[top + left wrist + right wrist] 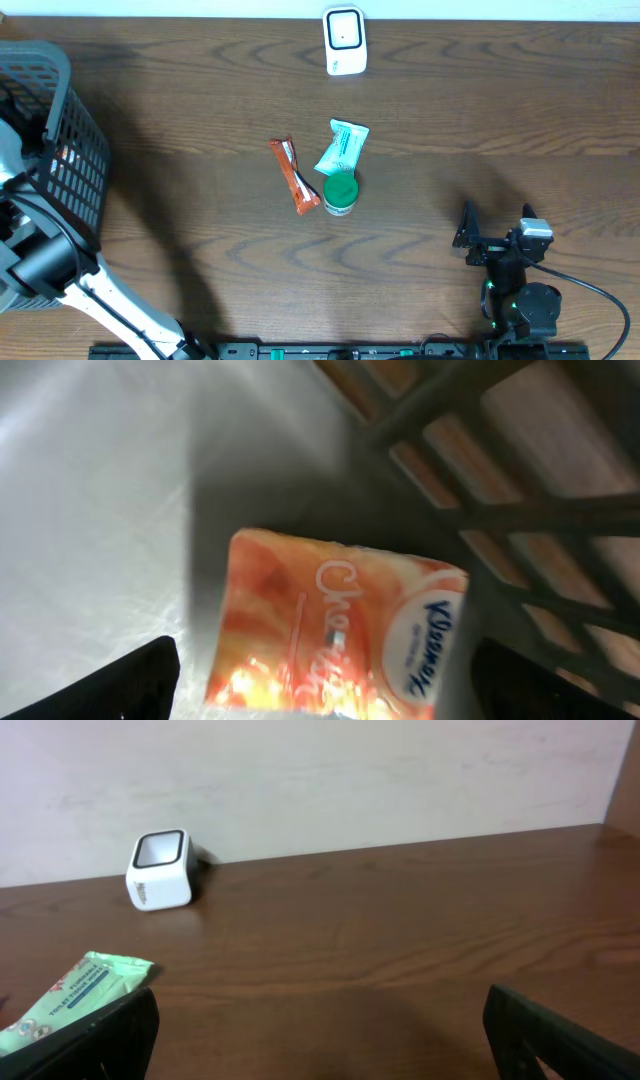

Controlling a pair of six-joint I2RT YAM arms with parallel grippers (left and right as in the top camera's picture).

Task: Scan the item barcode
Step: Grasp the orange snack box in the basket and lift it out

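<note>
An orange Kleenex tissue pack [330, 625] lies on the pale floor inside the dark basket [520, 510]. My left gripper [325, 700] hangs over it, open, with its black fingers [110, 685] wide on either side and not touching it. In the overhead view the left arm [40, 260] reaches into the basket [60, 130], and its jaws are hidden there. The white scanner [345, 40] stands at the table's far edge, also visible as the white scanner [160, 870] in the right wrist view. My right gripper [495, 240] rests open at the front right, with nothing between its fingers [560, 1040].
An orange snack bar [295, 175], a teal wipes pack [343, 147] and a green-lidded jar [340, 193] lie together at the table's middle. The teal pack [70, 995] shows just left of the right gripper's left finger. A wall backs the table.
</note>
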